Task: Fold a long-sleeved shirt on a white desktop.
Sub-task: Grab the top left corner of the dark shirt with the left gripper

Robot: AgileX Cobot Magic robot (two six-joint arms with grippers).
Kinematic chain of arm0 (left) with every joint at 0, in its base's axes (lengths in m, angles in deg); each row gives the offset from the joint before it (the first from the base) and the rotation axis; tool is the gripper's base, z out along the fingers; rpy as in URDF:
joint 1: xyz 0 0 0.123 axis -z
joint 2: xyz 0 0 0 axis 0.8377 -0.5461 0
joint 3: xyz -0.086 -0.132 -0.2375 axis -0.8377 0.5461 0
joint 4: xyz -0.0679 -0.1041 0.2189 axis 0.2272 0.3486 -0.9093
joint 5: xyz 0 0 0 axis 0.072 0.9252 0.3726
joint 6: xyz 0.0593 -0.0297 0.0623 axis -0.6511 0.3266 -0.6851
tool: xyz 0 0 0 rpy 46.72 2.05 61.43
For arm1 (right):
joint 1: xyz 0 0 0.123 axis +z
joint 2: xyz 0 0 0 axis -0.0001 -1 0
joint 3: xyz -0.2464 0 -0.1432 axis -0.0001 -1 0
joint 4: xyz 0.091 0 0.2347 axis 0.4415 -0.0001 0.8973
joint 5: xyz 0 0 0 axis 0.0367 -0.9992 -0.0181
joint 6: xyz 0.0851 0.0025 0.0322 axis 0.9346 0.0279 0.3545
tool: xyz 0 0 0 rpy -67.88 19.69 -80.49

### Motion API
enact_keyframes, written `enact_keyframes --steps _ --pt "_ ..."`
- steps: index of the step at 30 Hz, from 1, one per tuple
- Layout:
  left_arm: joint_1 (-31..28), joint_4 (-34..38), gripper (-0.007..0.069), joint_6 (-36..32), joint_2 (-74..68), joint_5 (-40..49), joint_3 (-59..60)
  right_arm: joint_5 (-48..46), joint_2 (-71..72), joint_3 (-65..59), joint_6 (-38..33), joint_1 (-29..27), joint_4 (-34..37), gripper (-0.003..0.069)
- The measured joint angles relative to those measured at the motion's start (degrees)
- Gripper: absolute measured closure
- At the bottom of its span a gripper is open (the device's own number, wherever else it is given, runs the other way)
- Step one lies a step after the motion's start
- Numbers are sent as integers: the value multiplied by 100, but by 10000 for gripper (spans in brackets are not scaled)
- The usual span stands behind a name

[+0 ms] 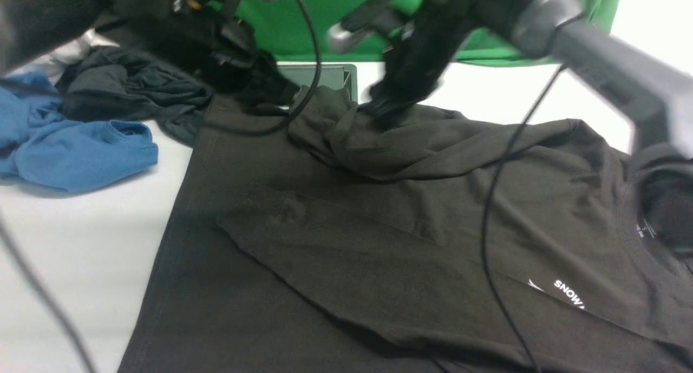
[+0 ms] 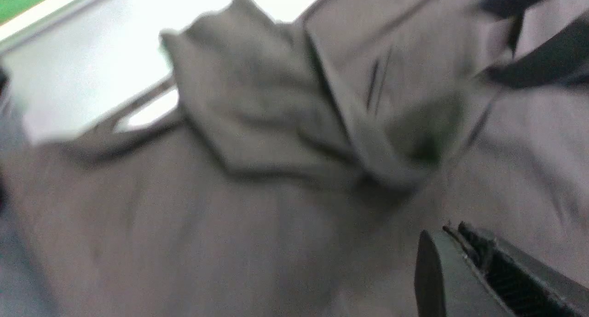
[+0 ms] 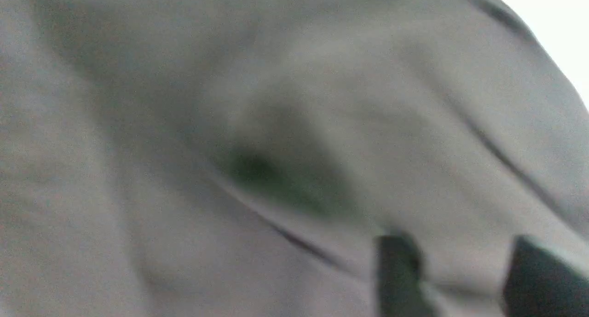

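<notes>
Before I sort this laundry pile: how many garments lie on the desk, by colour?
Black shirt: 1
Bluish-black garment: 1
Blue garment: 1
Total: 3
A pale bit behind them is too hidden to count.

Robot lab bench, I reckon: green cloth backdrop [image 1: 325, 15] behind far edge of my white desktop [image 1: 81, 243], grey cable hatch [image 1: 335, 75] set in it, black cable [image 1: 490, 200] hanging off my right arm [image 1: 606, 64].
</notes>
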Motion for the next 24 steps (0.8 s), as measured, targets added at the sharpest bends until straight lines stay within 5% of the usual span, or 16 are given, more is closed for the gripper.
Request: enact_keyframes --steps 3,6,18,24 --pt "19 199 599 -28 -723 104 -836 -5 573 -824 285 -384 -118 533" --pt "63 297 563 -100 -1478 235 -1630 106 1154 -1750 414 -762 -82 589" --pt "512 -626 137 408 -3703 111 -3654 682 2514 -3279 352 -967 160 553" --pt "541 -1521 176 1186 -3851 16 -3792 696 2569 -3300 351 -967 192 540"
